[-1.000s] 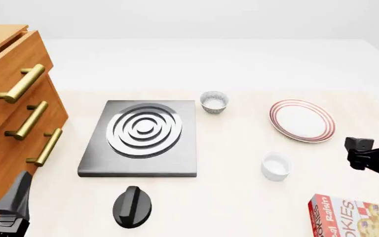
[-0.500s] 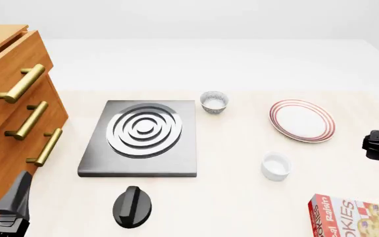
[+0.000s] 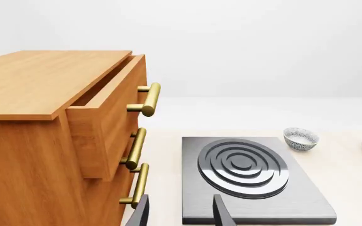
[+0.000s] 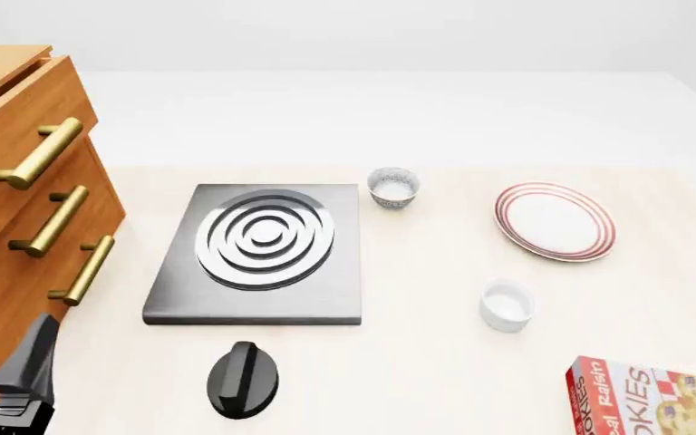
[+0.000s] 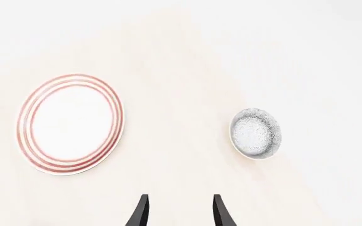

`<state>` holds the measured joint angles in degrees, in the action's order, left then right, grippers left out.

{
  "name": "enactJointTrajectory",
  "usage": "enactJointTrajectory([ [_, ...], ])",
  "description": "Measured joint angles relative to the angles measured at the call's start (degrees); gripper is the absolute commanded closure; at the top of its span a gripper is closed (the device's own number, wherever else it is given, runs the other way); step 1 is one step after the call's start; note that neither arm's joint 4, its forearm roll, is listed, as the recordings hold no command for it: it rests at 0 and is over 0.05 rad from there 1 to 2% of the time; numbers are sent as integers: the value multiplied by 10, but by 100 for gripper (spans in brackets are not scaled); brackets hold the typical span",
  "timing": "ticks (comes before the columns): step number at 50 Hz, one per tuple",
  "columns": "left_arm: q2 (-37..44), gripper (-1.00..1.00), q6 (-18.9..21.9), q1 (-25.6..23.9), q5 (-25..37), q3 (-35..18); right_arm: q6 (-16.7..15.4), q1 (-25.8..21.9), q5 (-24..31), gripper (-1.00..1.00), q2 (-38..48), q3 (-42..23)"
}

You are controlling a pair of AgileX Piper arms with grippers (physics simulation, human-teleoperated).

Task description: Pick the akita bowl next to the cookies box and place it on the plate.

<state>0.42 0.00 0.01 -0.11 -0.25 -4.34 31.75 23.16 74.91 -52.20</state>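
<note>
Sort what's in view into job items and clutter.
For the job:
- akita bowl, seen only in the right wrist view, likely the target
- cookies box
- plate

Lying about:
- twin bowl beside the stove, away from the box
- white cup
- black knob
- drawer cabinet

A: What sits on the bench [image 4: 420, 362]?

B: A pale wood top. The grey stove [image 4: 257, 254] lies flat left of the middle, with a black knob [image 4: 243, 379] near its front edge. A wooden drawer cabinet [image 4: 22, 227] stands at the far left.

A: And to the right?

B: A small patterned bowl [image 4: 393, 188] sits just off the stove's far right corner. The striped plate [image 4: 554, 221] lies well apart from it, a plain white cup [image 4: 507, 305] stands nearer the front, and the red cookies box [image 4: 652, 397] lies at the front right corner.
</note>
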Motion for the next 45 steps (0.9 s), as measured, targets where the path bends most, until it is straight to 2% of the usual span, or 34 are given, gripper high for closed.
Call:
enactJointTrajectory([
  [11,0,-100,0,0,0,0,32,34,45,-100,41,-79],
  [26,0,-100,0,0,0,0,42,90,94,-100,103,-183],
  [45,0,-100,0,0,0,0,64,135,158,-100,165,-305],
])
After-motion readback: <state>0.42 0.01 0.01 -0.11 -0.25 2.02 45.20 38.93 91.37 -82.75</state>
